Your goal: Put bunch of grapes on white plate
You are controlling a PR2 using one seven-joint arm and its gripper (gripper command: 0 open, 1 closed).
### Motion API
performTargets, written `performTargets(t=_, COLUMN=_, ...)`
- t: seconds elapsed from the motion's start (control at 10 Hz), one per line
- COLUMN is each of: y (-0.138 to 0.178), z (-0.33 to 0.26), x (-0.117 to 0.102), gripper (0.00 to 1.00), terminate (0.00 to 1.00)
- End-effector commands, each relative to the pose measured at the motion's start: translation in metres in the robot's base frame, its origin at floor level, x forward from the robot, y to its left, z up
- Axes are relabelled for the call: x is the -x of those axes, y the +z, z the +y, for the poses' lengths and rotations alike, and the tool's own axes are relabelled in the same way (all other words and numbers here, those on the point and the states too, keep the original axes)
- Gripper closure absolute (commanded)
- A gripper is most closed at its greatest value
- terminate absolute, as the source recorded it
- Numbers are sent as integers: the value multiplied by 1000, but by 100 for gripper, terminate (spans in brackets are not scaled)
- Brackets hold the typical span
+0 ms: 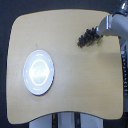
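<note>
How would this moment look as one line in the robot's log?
gripper: at bunch of grapes, grasp unclear | white plate: empty | grapes not yet on plate

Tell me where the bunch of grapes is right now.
The bunch of grapes lies on the table's upper right in the exterior view, at the gripper, far from the white plate.

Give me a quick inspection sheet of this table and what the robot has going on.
Surface: light wooden table with rounded corners, bare apart from two things.
Job's things: white plate near the exterior view's left, nothing on it; grapes lie on the wood at upper right, apart from the plate.
Clutter: nothing seen.
Claw: the claw reaches in from the upper right and meets the grapes; too blurred to tell whether it is open or shut.
Cables: nothing seen.
Surroundings: dark floor around the table; pale base parts below its near edge.
</note>
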Motion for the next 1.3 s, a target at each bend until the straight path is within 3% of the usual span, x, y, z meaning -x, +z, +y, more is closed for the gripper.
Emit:
performTargets(t=0.0, y=-31, z=34, x=-58, gripper=0, terminate=0)
performTargets(t=0.4, y=-57, z=60, x=-80, gripper=0, terminate=0)
performTargets(t=0.8, y=-91, z=59, x=-78, gripper=0, terminate=0)
performTargets(t=1.2, y=-115, z=65, x=-60, gripper=0, terminate=0)
